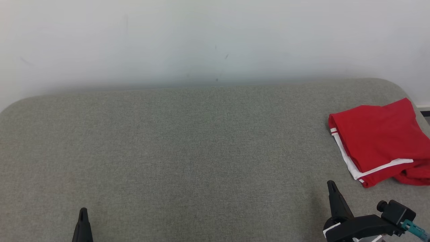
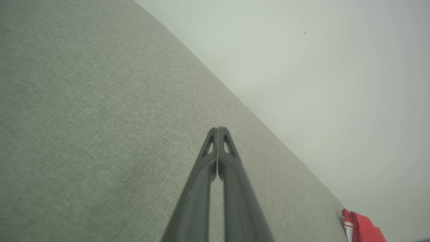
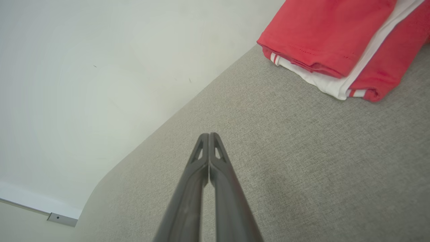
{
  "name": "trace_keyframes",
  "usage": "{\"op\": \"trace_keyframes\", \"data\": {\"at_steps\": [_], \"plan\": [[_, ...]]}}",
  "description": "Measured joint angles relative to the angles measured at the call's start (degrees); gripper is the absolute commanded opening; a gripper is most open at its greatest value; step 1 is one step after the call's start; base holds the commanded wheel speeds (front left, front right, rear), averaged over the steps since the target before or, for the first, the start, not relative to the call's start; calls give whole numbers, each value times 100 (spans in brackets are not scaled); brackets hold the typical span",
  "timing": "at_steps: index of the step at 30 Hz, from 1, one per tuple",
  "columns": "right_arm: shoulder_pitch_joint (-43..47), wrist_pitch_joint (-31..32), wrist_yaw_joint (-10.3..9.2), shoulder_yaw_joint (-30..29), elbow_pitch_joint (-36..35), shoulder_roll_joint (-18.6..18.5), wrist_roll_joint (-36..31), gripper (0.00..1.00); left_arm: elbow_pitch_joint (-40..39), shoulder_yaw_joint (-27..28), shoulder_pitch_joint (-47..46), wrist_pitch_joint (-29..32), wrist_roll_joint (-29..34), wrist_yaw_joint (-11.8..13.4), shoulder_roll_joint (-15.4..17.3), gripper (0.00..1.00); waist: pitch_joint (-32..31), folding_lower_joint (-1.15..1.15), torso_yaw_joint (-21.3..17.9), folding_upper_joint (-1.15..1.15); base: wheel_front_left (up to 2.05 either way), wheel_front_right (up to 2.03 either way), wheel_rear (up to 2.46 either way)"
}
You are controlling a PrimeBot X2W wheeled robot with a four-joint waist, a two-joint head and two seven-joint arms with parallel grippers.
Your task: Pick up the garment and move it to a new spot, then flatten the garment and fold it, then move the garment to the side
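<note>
Grey woven cloth covers the padded surface (image 1: 188,141), and nearest to the head camera both grippers sit low over it. The left gripper (image 1: 83,212) has its two dark fingers pressed together with nothing between them. The right gripper (image 1: 331,184) is the same, tips touching and empty.

I judge that the last step, moving the red garment (image 1: 376,134) to the side, is nearly or fully done. If a correction is needed, the right fingers should first open, then take all layers together at the folded border and lift only a little. A push would shift the layers, and the lower corner looks a bit bunched.

The garment, with white stripes, lies folded into a compact packet close to the right border of the surface. It is near the right gripper, ahead of the tips and to their right, not touching. From the left gripper it is well apart, across bare cloth. Behind everything stands the pale wall (image 1: 201,40).
</note>
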Motion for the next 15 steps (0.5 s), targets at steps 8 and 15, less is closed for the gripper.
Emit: {"op": "trace_keyframes", "data": {"at_steps": [8,15], "plan": [[-60,88,0,-58,-10,9,604,0,52,27,-113,175,-577,-3,3,0,-4,0,19,0,0,0,0],[-105,163,0,-112,-20,15,1101,0,93,44,-222,312,-1010,-32,4,0,-8,0,37,0,0,0,0]]}}
